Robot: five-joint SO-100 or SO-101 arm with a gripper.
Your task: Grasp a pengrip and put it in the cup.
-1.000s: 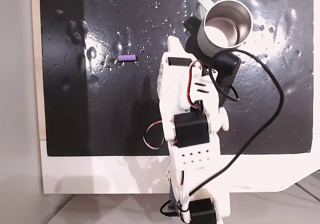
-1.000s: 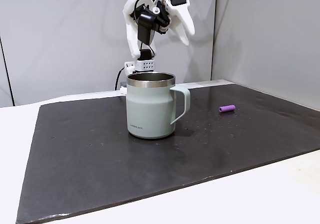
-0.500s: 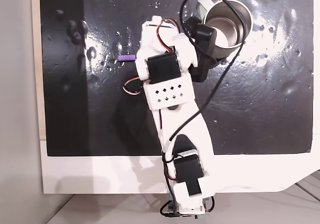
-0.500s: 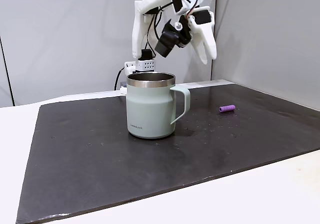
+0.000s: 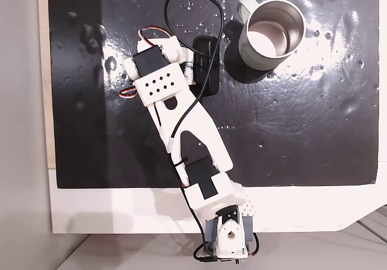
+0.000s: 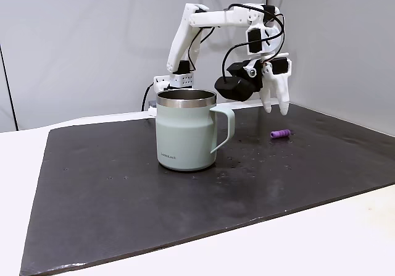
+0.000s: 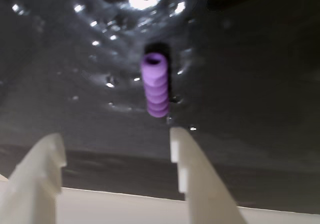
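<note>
Lying on the black mat (image 6: 123, 189), the pengrip (image 7: 155, 85) sits just beyond the gripper (image 7: 117, 144), whose fingers we see spread wide, holding nothing. In a fixed view the gripper (image 6: 276, 108) hangs above the pengrip (image 6: 280, 133), right of the cup (image 6: 185, 129); from overhead we see the arm (image 5: 181, 125) covering it.

A white table (image 6: 345, 239) carries a black mat (image 6: 123, 196). On the mat stands the cup (image 6: 185, 131); the pengrip (image 6: 280, 133) lies well apart, on the cup's handle side.
</note>
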